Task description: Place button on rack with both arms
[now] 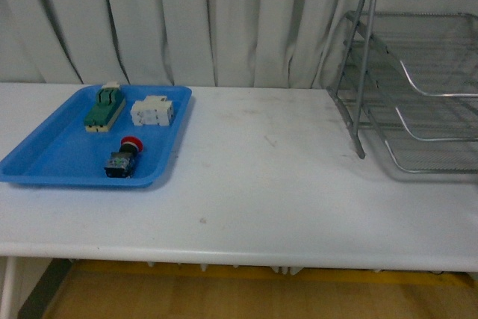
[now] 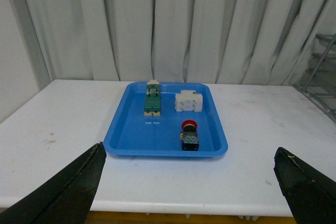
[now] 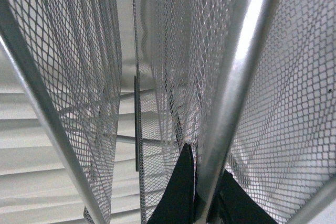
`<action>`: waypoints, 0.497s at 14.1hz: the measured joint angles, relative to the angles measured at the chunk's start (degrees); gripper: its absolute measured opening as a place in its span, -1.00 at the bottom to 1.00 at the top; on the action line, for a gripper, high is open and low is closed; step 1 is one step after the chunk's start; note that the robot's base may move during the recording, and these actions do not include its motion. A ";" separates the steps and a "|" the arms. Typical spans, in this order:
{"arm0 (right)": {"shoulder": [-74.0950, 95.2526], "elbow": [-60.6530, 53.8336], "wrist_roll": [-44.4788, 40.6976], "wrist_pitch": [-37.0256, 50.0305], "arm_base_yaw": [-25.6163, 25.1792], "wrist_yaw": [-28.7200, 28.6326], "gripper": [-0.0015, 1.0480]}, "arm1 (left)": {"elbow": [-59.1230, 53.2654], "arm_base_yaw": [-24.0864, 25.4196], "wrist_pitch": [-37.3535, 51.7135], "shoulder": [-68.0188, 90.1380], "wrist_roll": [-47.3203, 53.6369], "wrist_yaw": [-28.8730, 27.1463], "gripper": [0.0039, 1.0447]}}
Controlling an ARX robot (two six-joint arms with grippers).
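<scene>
The button (image 1: 123, 158), red cap on a dark body, lies in the blue tray (image 1: 52, 156) at the left; it also shows in the left wrist view (image 2: 189, 134). My left gripper (image 2: 191, 190) is open and empty, hanging well short of the tray's near edge. The rack (image 1: 418, 80), a silver wire mesh letter tray, stands at the right of the table. My right gripper (image 3: 202, 195) is shut on one of the rack's frame tubes (image 3: 231, 98). Neither arm shows in the front view.
In the tray, a green-topped beige switch (image 1: 104, 107) and a white blocky breaker (image 1: 153, 111) lie behind the button. The white table (image 1: 261, 177) spans between tray and rack. Grey curtains hang behind. The rack's edge shows in the left wrist view (image 2: 321, 85).
</scene>
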 joint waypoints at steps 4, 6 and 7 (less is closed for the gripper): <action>-4.22 -7.80 -0.55 0.37 -1.73 -0.37 -0.93 | 0.00 0.00 0.00 0.00 0.00 0.00 0.88; -6.03 -12.04 -1.11 0.66 -2.80 -0.50 -0.93 | 0.00 0.00 -0.02 0.00 0.00 0.00 0.88; -6.73 -14.27 -1.16 0.87 -3.61 -0.90 -0.93 | 0.00 0.00 -0.02 0.00 0.00 0.02 0.88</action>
